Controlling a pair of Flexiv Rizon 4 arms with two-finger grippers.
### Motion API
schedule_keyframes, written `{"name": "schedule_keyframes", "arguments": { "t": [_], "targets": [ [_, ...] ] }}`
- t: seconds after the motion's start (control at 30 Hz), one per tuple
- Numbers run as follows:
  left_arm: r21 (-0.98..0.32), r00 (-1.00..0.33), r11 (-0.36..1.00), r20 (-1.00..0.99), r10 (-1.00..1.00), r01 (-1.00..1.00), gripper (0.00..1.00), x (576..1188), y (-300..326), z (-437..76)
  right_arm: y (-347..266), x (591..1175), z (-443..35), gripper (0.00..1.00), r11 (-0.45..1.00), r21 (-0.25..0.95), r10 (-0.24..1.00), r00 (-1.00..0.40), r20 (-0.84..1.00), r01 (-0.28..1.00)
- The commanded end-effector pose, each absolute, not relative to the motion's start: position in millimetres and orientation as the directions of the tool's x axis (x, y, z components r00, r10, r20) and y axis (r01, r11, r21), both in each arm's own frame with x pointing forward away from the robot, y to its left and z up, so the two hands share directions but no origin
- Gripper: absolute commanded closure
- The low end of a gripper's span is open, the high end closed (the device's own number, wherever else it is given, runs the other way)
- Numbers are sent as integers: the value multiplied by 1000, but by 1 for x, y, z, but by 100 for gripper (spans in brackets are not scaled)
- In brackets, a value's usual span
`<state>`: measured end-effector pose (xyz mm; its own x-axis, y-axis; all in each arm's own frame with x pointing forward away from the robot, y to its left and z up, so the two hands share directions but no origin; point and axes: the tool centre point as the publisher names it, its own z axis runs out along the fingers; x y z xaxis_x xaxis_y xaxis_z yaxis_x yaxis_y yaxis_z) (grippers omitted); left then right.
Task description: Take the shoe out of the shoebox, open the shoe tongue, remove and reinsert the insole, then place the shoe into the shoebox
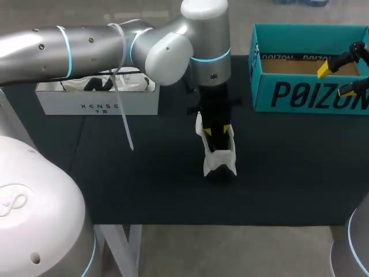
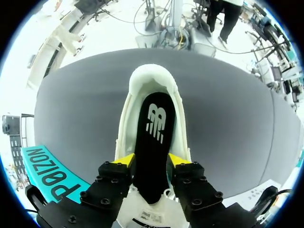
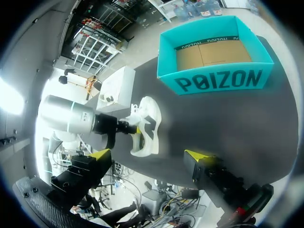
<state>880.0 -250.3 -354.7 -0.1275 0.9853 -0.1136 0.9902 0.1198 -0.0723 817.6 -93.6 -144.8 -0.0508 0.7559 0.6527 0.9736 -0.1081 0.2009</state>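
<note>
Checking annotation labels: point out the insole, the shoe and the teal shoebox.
insole (image 2: 154, 147), left wrist view, middle of its black top face.
shoe (image 1: 220, 160), head view, its white outer side.
teal shoebox (image 3: 218, 81), right wrist view, printed front wall.

The shoe (image 1: 218, 154) sat central on the table (image 1: 144, 184), insole (image 2: 154, 142) inside it, left gripper (image 1: 217, 131) just above; the shoebox (image 1: 305, 95) stood back right, right gripper (image 1: 335, 81) over it, second box (image 1: 98, 99) back left.

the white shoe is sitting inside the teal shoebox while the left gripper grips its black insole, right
Not quite: the white shoe sits on the black table, outside the teal shoebox, which is empty, as the head view shows. The left gripper does grip its black insole.
</note>
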Motion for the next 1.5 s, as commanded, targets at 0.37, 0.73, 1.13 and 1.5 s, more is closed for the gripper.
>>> {"name": "schedule_keyframes", "arguments": {
  "t": [0.37, 0.73, 1.13, 1.5],
  "targets": [
    [-77, -148, 143, -77, 986, 987, 0, 882, -248, -352, -93, 817, -145, 0, -110, 200, 758, -48, 651, 974],
    [-60, -149, 146, -45, 988, 987, 0, 896, -247, -346, -93, 817, -145, 0, -110, 200, 758, -48, 651, 974],
    [-30, -148, 147, -32, 988, 989, 0, 908, -239, -332, -93, 817, -145, 0, -110, 200, 758, -48, 651, 974],
    [30, -224, 229, -120, 967, 973, 0, 940, -225, -298, -93, 817, -145, 0, -110, 200, 758, -48, 651, 974]
  ]
}}
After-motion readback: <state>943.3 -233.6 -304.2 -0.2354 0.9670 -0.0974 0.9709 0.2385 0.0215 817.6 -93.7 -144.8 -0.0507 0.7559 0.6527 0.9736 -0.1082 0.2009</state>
